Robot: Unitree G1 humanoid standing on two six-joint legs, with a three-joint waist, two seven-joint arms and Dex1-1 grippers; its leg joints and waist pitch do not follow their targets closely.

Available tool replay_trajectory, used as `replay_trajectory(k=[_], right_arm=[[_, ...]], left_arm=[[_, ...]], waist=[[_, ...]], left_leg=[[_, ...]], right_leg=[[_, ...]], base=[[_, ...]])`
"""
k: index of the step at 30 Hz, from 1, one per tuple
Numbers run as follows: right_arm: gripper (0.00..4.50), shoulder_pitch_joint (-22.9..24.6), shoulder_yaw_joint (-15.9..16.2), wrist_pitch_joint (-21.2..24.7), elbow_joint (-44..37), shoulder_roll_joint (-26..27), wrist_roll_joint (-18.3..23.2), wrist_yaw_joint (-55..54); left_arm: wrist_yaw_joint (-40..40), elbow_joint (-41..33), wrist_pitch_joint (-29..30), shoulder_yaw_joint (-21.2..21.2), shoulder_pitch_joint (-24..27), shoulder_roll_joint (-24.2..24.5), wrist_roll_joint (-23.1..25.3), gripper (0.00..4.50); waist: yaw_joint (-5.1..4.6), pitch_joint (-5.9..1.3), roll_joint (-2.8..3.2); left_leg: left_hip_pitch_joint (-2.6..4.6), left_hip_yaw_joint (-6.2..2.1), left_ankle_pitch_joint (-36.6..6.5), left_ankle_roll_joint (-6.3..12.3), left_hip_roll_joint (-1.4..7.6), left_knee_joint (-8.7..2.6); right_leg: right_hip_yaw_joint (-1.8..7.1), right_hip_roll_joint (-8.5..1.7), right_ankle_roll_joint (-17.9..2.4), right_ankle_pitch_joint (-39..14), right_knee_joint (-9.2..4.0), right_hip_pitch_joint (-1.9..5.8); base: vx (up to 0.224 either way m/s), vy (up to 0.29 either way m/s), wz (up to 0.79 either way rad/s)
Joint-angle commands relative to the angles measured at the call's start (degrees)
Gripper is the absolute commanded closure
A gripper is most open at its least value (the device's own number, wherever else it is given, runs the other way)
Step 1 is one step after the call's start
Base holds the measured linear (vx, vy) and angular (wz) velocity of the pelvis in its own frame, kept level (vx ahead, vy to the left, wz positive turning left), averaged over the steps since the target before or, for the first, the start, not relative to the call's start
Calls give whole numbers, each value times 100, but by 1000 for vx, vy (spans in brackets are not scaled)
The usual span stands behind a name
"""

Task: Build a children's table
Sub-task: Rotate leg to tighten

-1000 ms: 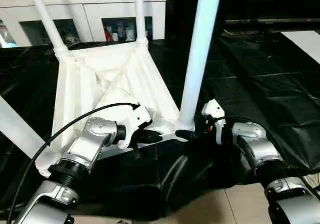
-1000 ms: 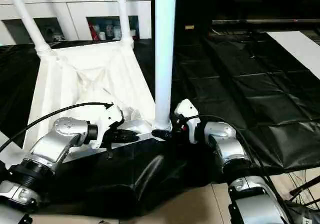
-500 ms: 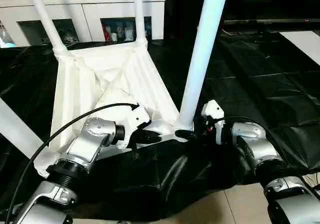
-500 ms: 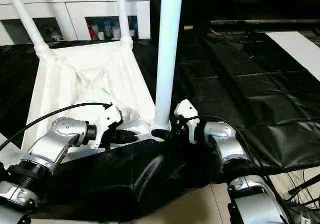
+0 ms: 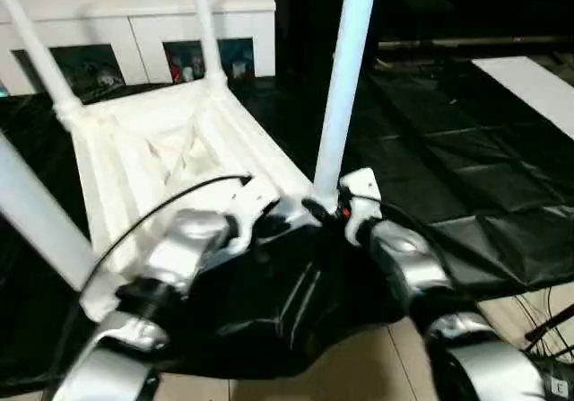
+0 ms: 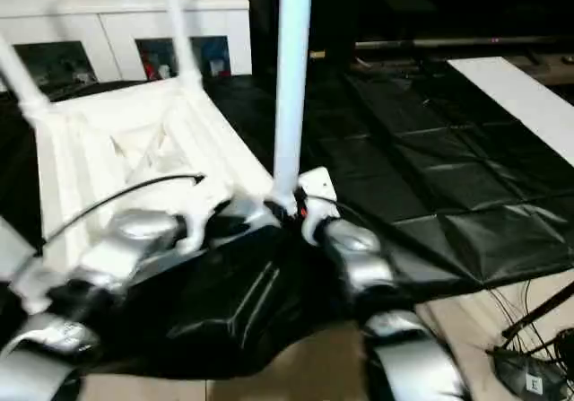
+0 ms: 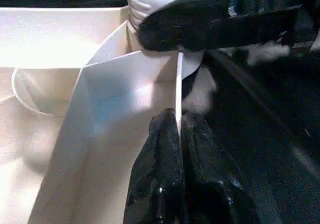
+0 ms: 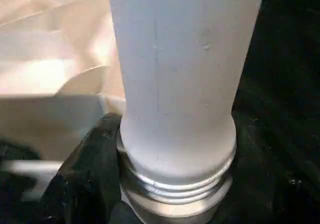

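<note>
smooth white plastic table [image 5: 152, 141], glossy black drape [image 5: 466, 168]

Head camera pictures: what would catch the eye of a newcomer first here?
The white children's table lies upside down on the black-draped work table, with its legs pointing up. At its near corner both grippers meet: the left gripper pinches the thin rim, and the right gripper sits at the base of the nearest leg.

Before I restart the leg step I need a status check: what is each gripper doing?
Left gripper: shut on the thin rim of the white plastic tabletop.
Right gripper: around the base of the white tubular leg; grip cannot be told.
</note>
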Motion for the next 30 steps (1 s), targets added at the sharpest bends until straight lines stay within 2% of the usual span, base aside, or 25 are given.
replay_trajectory(k=[1, 2, 3, 5, 8, 9, 10, 12, 14, 16, 17, 18, 20, 21, 22, 26, 27, 30], right_arm=[[178, -10, -322, 302, 364, 197, 314, -559], [178, -46, -368, 288, 421, 268, 337, -725], [178, -93, -359, 282, 526, 437, 292, -975], [178, -92, -292, 265, 551, 488, 198, -1044], [178, -42, -266, 102, 463, 619, 163, -700], [143, -36, -362, 78, 419, 642, 286, -575], [122, -35, -396, -4, 367, 612, 317, -521], [106, -37, -402, -80, 333, 575, 310, -492], [87, -47, -391, -168, 262, 462, 273, -442], [66, 20, -203, -281, 32, 188, 76, -232], [66, 30, -179, -291, 3, 152, 45, -198], [54, 43, -169, -287, -28, 116, 16, -149], [32, 98, -41, -191, -146, -97, -124, 93], [32, 119, 0, -168, -184, -164, -168, 185], [32, 261, 207, -145, -457, -536, -304, 840], [32, 469, 378, -159, -884, -1006, -221, 1930], [32, 556, 472, -193, -1066, -1248, -148, 2527], [32, 620, 554, -207, -1210, -1402, -87, 2903]], left_arm=[[202, 270, 109, -42, 70, -239, -33, 450], [306, 348, 111, -25, 28, -298, -16, 450], [395, 498, 49, -36, -56, -399, 13, 450], [392, 538, 26, -46, -78, -422, 15, 450], [301, 649, -81, -86, -129, -424, 75, 450], [258, 656, -113, -103, -127, -411, 89, 450], [194, 631, -143, -134, -107, -382, 93, 450], [141, 604, -162, -159, -87, -357, 92, 450], [29, 515, -189, -197, -29, -292, 75, 450], [-219, 307, -232, -255, 108, -140, 58, 450], [-249, 282, -239, -262, 126, -119, 60, 450], [-281, 261, -257, -268, 144, -94, 68, 450], [-403, 150, -279, -267, 234, 12, 52, 450], [-440, 116, -290, -268, 261, 46, 50, 450], [-709, -70, -362, -273, 402, 228, -6, 450], [-1151, -359, -436, -272, 581, 462, -155, 450], [-1466, -545, -462, -277, 670, 580, -291, 450], [-1695, -703, -438, -283, 735, 657, -392, 450]], waist=[[5, -260, 20], [8, -270, 17], [10, -267, 46], [7, -263, 37], [11, -272, 44], [13, -274, 35], [19, -273, 52], [12, -273, 35], [20, -279, 29], [42, -291, 34], [48, -290, 14], [57, -295, 30], [83, -307, 24], [94, -309, 8], [115, -319, 6], [177, -334, 8], [191, -334, 18], [199, -326, 24]], left_leg=[[86, -142, -2454, -74, 130, -478], [86, -140, -2446, -71, 127, -473], [104, -133, -2508, -77, 119, -474], [88, -139, -2547, -71, 118, -483], [83, -130, -2560, -37, 116, -483], [82, -128, -2569, -12, 116, -483], [89, -129, -2600, -6, 119, -484], [81, -129, -2642, 28, 118, -486], [71, -133, -2554, 46, 127, -489], [56, -117, -2333, 96, 137, -480], [49, -110, -2249, 115, 138, -477], [45, -96, -2118, 151, 136, -467], [45, -84, -1943, 202, 134, -449], [21, -76, -1784, 271, 133, -439], [15, -71, -1671, 342, 130, -427], [9, -54, -1350, 525, 139, -394], [11, -48, -1262, 582, 150, -390], [7, -44, -1265, 589, 159, -393]], right_leg=[[141, -250, -974, -2462, -538, 118], [140, -246, -983, -2387, -531, 119], [146, -237, -1015, -2278, -536, 96], [144, -237, -1009, -2263, -534, 113], [152, -236, -1013, -2137, -537, 113], [157, -237, -1021, -2129, -534, 116], [158, -244, -1022, -2154, -541, 112], [156, -249, -1008, -2219, -550, 119], [156, -253, -1027, -2183, -542, 122], [166, -260, -1106, -1949, -515, 144], [164, -254, -1117, -1872, -512, 154], [174, -258, -1167, -1727, -496, 152], [174, -255, -1221, -1569, -473, 167], [173, -254, -1247, -1416, -456, 197], [166, -248, -1258, -1313, -443, 216], [172, -244, -1335, -886, -394, 235], [163, -234, -1403, -737, -377, 242], [151, -223, -1464, -742, -367, 243]], base=[[0, 0, 0], [0, 0, 0], [0, 0, 0], [0, 0, 0], [0, 0, 0], [0, 0, 0], [0, 0, 0], [0, 0, 0], [0, 0, 0], [0, 0, 0], [0, 0, 0], [0, 0, 0], [0, 0, 0], [0, 0, 0], [0, 0, 0], [0, 0, 0], [0, 0, 0], [0, 0, 0]])
